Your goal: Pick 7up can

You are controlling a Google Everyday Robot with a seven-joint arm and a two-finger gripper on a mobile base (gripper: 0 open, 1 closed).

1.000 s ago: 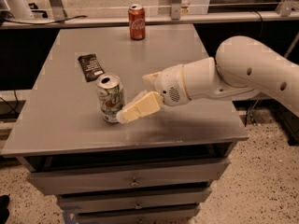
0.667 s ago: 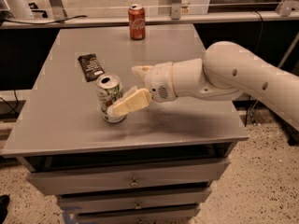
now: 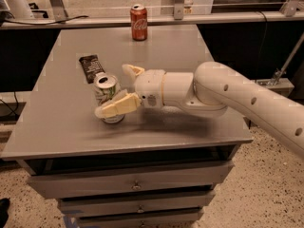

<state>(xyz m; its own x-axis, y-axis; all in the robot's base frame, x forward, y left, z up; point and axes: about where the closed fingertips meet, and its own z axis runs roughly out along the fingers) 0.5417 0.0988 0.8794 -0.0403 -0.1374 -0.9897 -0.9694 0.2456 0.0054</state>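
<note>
The 7up can [image 3: 105,84], whitish-silver with green and red markings and a silver top, stands upright on the grey table [image 3: 57,127], left of the middle. My gripper [image 3: 112,90] reaches in from the right on a white arm [image 3: 223,91]. It is open, with the can between its cream fingers. One finger [image 3: 116,107] crosses in front of the can's lower body. The other finger [image 3: 132,71] sits behind and to the right of the can, with a small gap showing.
A red cola can [image 3: 138,22] stands at the table's far edge. A dark flat packet [image 3: 91,67] lies just behind the 7up can. The table has drawers [image 3: 135,184] below its front edge. A railing and floor lie beyond.
My gripper has moved left and forward. Its fingers went from beside the 7up can to either side of it. The can has moved slightly left.
</note>
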